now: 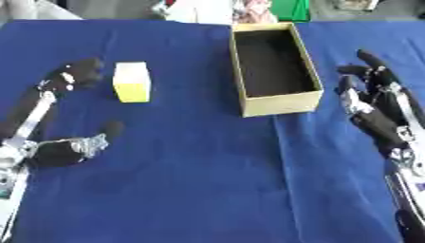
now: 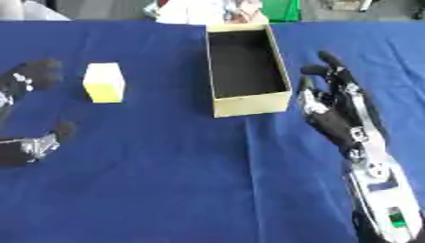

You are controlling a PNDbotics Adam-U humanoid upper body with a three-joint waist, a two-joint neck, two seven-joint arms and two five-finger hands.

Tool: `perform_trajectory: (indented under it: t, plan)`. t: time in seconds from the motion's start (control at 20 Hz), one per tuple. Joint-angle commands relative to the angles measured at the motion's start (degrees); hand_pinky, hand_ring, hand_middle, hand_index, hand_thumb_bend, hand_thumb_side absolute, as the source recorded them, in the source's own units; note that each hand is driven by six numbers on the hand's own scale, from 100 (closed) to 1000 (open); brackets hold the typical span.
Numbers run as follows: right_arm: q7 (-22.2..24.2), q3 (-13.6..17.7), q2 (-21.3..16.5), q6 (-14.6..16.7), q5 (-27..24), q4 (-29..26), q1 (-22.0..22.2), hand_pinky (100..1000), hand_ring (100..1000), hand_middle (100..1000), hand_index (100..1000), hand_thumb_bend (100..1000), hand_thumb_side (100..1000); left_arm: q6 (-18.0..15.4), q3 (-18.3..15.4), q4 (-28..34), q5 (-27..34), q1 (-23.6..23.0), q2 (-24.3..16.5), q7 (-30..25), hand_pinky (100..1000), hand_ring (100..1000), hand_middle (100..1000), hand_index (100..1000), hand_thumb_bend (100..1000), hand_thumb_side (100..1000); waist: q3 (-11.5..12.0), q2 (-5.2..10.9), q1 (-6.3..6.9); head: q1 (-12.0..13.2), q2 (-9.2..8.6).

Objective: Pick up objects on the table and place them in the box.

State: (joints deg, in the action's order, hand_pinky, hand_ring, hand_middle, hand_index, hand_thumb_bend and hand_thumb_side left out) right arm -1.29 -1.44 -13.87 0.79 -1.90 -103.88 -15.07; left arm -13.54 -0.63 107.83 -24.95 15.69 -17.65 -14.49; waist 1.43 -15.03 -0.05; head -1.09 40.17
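— Block first: where does it lie in the left eye view?

— One yellow block with a pale top sits on the blue tablecloth, just beside the fingertips of the left hand, on their inner side and not touching them. The thumb reaches in lower down, nearer the robot than the block. Fingers and thumb are spread apart and hold nothing.

— And the box?

— One open cardboard box, dark inside, stands between the two hands, nearer the right hand. I see nothing in it, though the dark lining may hide something small.

— What is that right hand doing?

— It is held above the cloth just beside the box's near right corner, fingers bent and pointing left towards the box, apart from the box wall.

— Does the right eye view add anything?

— Same count: one block, one box, two hands. The right hand shows more fully here, its silver forearm running down to the lower edge. The left hand is partly cut by the frame's edge; its dark fingertips stay level with the block, near it, with a gap of cloth between.
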Motion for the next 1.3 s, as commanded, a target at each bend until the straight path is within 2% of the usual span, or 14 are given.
perform_trajectory:
  t: [0.05, 0.45, 0.8, 1.1, 1.3]
  plan:
    - [-0.08, 0.25, -1.01, 0.01, 0.3, -1.22, -0.42, 763, 1000, 736, 971, 100, 289, -0.16, -0.5, 1.27, -0.66, 0.83, -1.31, 0.65, 824, 840, 869, 969, 462, 503, 0.0, 1.05, 0.14, -0.04, -0.4]
    - [-0.11, 0.29, -1.01, 0.01, 0.31, -1.2, -0.36, 762, 1000, 736, 971, 100, 288, -0.15, -0.7, 1.3, -1.18, 0.86, -1.86, 1.33, 825, 840, 871, 971, 448, 511, -0.04, 1.06, 0.12, -0.12, -0.45]
    - [-0.1, 0.29, -1.1, -0.03, 0.37, -1.17, -0.32, 763, 1000, 736, 971, 100, 288, 0.67, -0.57, 1.61, -2.49, 2.48, -4.52, 2.52, 826, 844, 876, 974, 426, 435, -0.1, 1.13, 0.18, -0.07, -0.42]
    - [0.01, 0.19, -1.34, -0.11, 0.45, -1.1, -0.23, 763, 1000, 736, 971, 100, 289, 1.04, 0.94, 0.23, -2.89, 7.4, -13.44, 1.73, 826, 848, 881, 962, 454, 421, -0.56, 1.15, 0.49, -0.14, -0.48]
    - [0.1, 0.09, -1.59, -0.2, 0.51, -1.03, -0.12, 763, 1000, 736, 971, 100, 288, 1.81, 2.69, -3.05, -0.6, 11.87, -20.99, 0.99, 824, 845, 882, 958, 428, 406, -0.98, 1.26, 0.86, -0.13, -0.51]
